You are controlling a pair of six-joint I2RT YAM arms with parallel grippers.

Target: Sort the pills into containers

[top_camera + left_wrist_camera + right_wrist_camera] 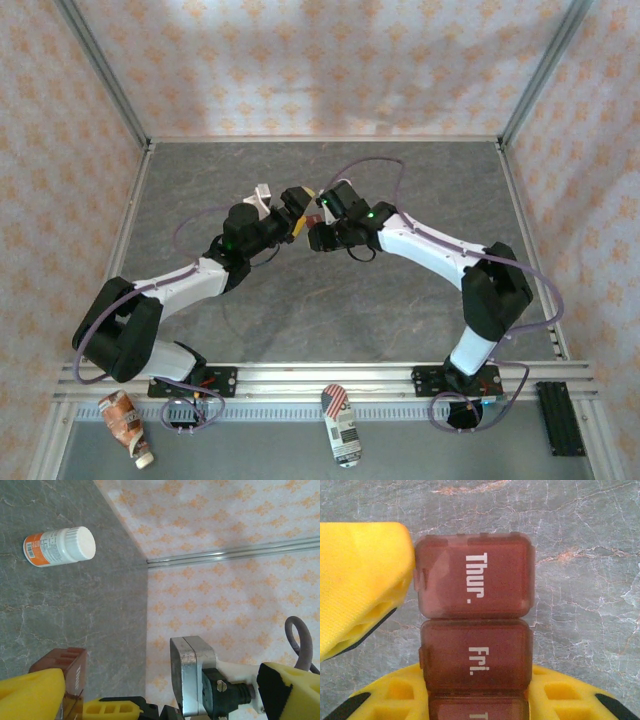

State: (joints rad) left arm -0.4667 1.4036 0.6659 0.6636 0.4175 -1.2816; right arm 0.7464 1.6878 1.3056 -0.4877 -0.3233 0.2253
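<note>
At the desk's middle, my right claw [477, 700] pinches the containers [475, 575], lids shut; my left claw [298, 212] is spread beside the Thur. tab [421, 575]. A hard pry could twist the strip loose.

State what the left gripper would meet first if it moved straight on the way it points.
Probably the containers, which sit right against its open fingers; depth beyond them is unclear.

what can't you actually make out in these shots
- Contents of the pill box: right wrist view, its dark closed lids hide them.
- Day label on the third lid: right wrist view, cut off by the bottom edge.
- Print on the bottle: left wrist view, too small to read.
</note>
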